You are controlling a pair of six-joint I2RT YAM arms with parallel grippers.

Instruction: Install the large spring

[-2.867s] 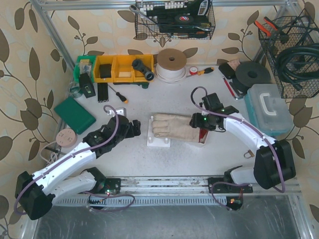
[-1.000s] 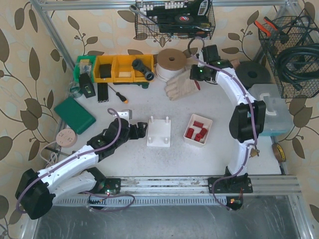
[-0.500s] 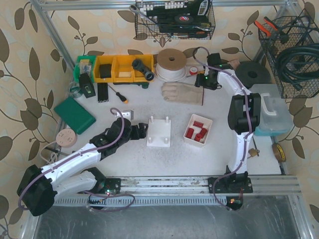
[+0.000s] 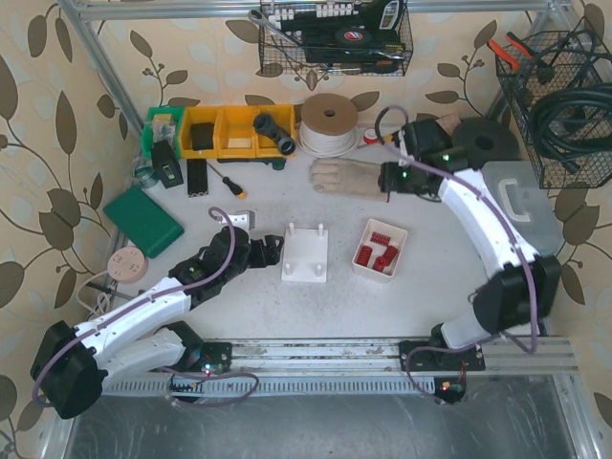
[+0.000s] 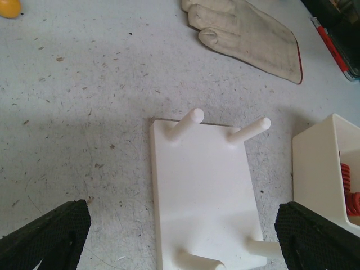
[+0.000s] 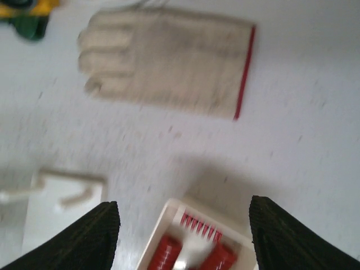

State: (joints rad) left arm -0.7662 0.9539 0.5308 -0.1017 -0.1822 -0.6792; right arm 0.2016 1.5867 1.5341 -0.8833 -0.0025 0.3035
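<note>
Presently we log the following; left arm: stretched low from its base at the near left, forearm slanting up and to the right; left gripper (image 4: pixel 267 252) just beside the left edge of the plate (image 4: pixel 304 256), facing it; fingers (image 5: pixel 50 230) spread wide, nothing held and nothing touched, the plate lying ahead between them in the wrist view; right arm: rising from its base at the near right, elbow bent out to the right, forearm reaching back and to the left; right gripper (image 4: pixel 387 180) held above the table (image 4: pixel 430 287), near the cuff of the glove (image 4: pixel 346 177); fingers (image 6: pixel 79 236) wide apart in our blurred wrist view, empty; springs (image 4: pixel 379 253): red, lying in the tray (image 4: pixel 387 226) just right of the plate, apart from both grippers; we cannot tell which of them is the large one; plate: white, flat, four upright pegs (image 5: pixel 191 119), all bare; glove: flat on the table, behind plate and tray.
</note>
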